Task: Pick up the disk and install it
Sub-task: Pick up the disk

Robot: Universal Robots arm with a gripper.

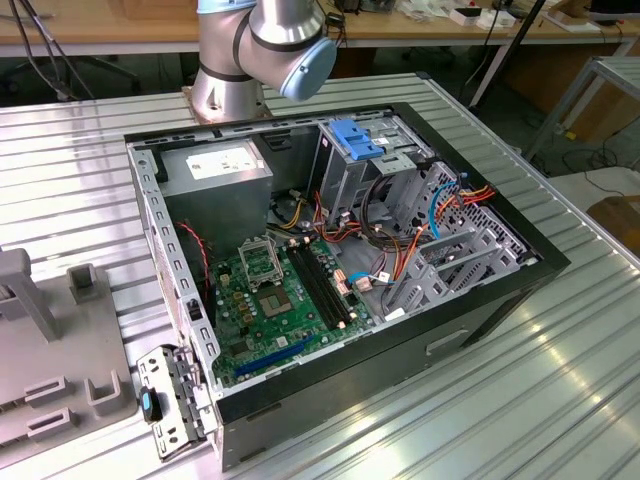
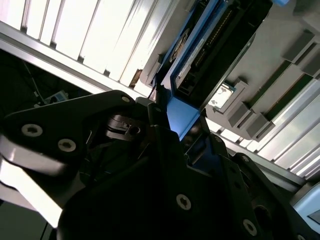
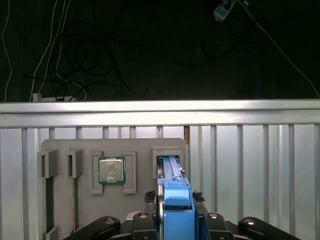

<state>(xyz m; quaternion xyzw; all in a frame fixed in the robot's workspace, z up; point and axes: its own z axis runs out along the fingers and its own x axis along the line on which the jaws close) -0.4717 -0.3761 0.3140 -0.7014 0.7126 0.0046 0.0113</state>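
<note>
In both wrist views the disk [image 3: 177, 200] [image 2: 200, 55] stands on edge, a dark body framed by bright blue rails. Its far end is at an upright slot [image 3: 170, 164] of the grey fixture plate [image 3: 140, 150]; I cannot tell whether it still rests in the slot. My gripper [image 3: 177, 215] [image 2: 175, 125] is shut on the disk, with the black fingers [image 3: 145, 220] pressed against both sides of the blue rail.
The fixture also holds a processor chip [image 3: 111, 170] and narrow slots [image 3: 48, 200]. Beyond it, the slatted table ends at a rail [image 3: 160, 107], with cables below. In the exterior view, the open computer case [image 1: 530, 270] has a grey drive cage topped by a blue bracket [image 1: 358, 138].
</note>
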